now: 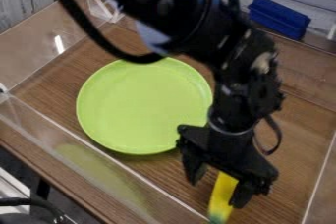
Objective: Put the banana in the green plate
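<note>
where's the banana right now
In the camera view the banana lies on the wooden table at the bottom right, just right of the green plate, mostly hidden under the open gripper, whose fingers straddle it.

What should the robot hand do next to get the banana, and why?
Probably squeeze shut. The gripper is open, pointing down, with its fingers on either side of the banana, which lies on the table beside the green plate. It needs a grip before lifting.
</note>
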`<state>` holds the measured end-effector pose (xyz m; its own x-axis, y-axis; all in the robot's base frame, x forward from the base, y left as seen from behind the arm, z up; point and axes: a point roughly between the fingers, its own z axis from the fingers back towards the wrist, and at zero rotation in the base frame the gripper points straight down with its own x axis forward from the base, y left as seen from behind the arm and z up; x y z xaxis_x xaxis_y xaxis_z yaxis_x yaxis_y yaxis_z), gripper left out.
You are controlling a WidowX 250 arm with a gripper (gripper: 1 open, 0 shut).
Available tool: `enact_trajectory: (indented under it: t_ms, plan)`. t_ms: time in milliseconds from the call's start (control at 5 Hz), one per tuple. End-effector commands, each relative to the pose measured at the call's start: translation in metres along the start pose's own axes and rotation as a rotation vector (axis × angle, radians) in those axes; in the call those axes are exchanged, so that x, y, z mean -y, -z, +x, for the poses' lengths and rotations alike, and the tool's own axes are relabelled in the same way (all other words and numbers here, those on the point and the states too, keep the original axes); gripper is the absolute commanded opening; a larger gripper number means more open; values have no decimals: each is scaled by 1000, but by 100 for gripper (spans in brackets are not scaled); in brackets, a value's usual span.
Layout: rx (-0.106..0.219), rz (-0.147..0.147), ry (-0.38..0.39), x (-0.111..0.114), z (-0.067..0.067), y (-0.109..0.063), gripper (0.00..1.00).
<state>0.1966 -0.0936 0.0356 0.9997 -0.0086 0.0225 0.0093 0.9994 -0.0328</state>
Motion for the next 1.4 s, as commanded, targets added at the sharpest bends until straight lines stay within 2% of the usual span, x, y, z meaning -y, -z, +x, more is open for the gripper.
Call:
enact_trajectory:
  t_ms: [0, 400, 600, 800, 1000, 1200]
  plan:
    - [48, -27, -15, -6, -4, -2, 100]
    - [75, -41, -65, -8, -3, 3, 100]
    - [79, -52, -21, -7, 3, -2, 0]
    - [77, -62, 22, -5, 7, -9, 0]
    - [76, -72, 48, 1, 6, -9, 0]
    - [73, -80, 73, 7, 5, -8, 100]
